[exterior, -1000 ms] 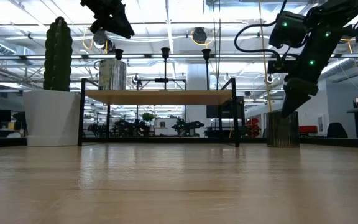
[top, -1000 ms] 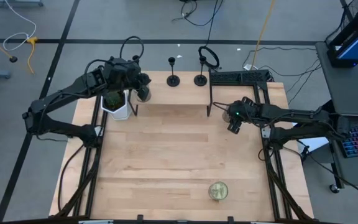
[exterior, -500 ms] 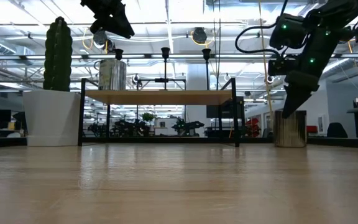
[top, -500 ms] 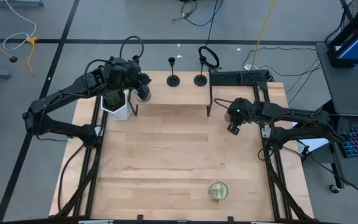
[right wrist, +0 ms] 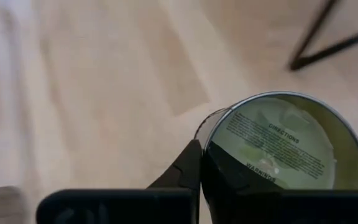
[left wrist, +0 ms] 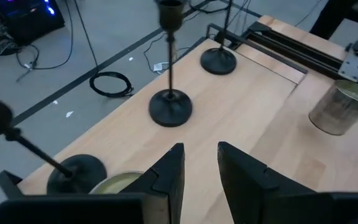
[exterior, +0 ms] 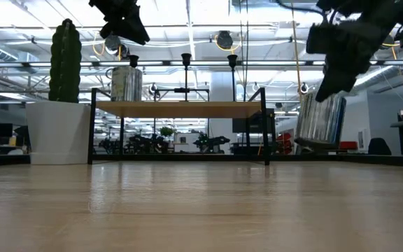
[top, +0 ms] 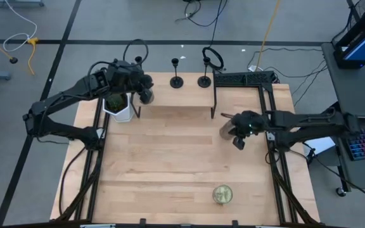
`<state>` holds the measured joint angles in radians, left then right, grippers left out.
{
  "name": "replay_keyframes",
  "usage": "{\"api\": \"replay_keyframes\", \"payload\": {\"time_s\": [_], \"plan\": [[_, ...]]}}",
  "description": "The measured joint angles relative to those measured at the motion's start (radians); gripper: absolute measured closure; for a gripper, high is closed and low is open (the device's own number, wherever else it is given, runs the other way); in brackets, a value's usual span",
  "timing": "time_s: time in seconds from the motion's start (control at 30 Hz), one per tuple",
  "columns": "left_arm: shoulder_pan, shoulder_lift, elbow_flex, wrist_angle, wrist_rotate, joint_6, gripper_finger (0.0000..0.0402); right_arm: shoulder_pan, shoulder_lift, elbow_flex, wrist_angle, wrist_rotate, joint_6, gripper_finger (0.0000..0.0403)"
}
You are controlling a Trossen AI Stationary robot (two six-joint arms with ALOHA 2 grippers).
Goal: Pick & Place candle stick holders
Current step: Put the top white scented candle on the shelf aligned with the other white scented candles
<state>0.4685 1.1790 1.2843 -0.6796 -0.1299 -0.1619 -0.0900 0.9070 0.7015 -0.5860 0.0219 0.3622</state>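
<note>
Two black candle stick holders (top: 177, 81) (top: 204, 80) stand on their round bases on the wooden shelf (top: 170, 92) at the table's far side. A third (left wrist: 73, 169) shows beside my left gripper. My left gripper (left wrist: 197, 163) hovers open over the shelf's left end, above a greenish-gold jar (exterior: 126, 84), with nothing between its fingers. My right gripper (right wrist: 201, 155) is to the right of the shelf, shut on another greenish-gold jar (exterior: 320, 119). My right gripper holds the jar by its rim wall (right wrist: 211, 134). One finger (right wrist: 188, 167) is outside the wall and the other is inside the open mouth. The fingers come from above, slanting. The jar is tilted and hangs clear of the table (exterior: 201, 203).
A green plant in a white pot (top: 119, 104) stands at the shelf's left end, close under my left arm. A further greenish-gold jar (top: 222, 194) sits near the table's front edge. A black frame (top: 244, 78) lies at the far right corner.
My right gripper has taken hold of the jar that stood on the table to the right of the shelf. It has gone a little toward the near edge and risen. The jar is now lifted clear and tipped over to a slant.
</note>
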Motion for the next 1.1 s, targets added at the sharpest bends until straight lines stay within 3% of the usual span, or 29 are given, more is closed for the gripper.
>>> {"api": "replay_keyframes", "payload": {"time_s": [0.23,0.43,0.57,0.73,0.9,1.1], "plan": [[-0.07,0.0,0.0,-0.016,0.003,0.0,0.0298,0.228,0.052,0.016,0.113,0.031,0.17,0.0402],[-0.131,0.0,0.0,0.005,0.003,0.001,0.0298,0.312,0.178,0.063,0.409,0.058,0.068,0.0402],[-0.159,0.0,0.0,0.01,0.002,-0.004,0.0298,0.278,0.307,0.236,0.37,0.061,-0.096,0.0402],[-0.187,0.0,0.0,0.01,0.001,-0.028,0.0298,0.189,0.472,0.539,0.171,0.059,-0.274,0.0403],[-0.212,0.0,0.0,0.01,0.001,-0.03,0.0298,0.067,0.628,0.794,0.066,0.065,-0.33,0.0403],[-0.216,0.0,0.0,0.01,-0.001,-0.03,0.0298,-0.075,0.787,1.008,-0.054,0.065,-0.376,0.0403]]}}
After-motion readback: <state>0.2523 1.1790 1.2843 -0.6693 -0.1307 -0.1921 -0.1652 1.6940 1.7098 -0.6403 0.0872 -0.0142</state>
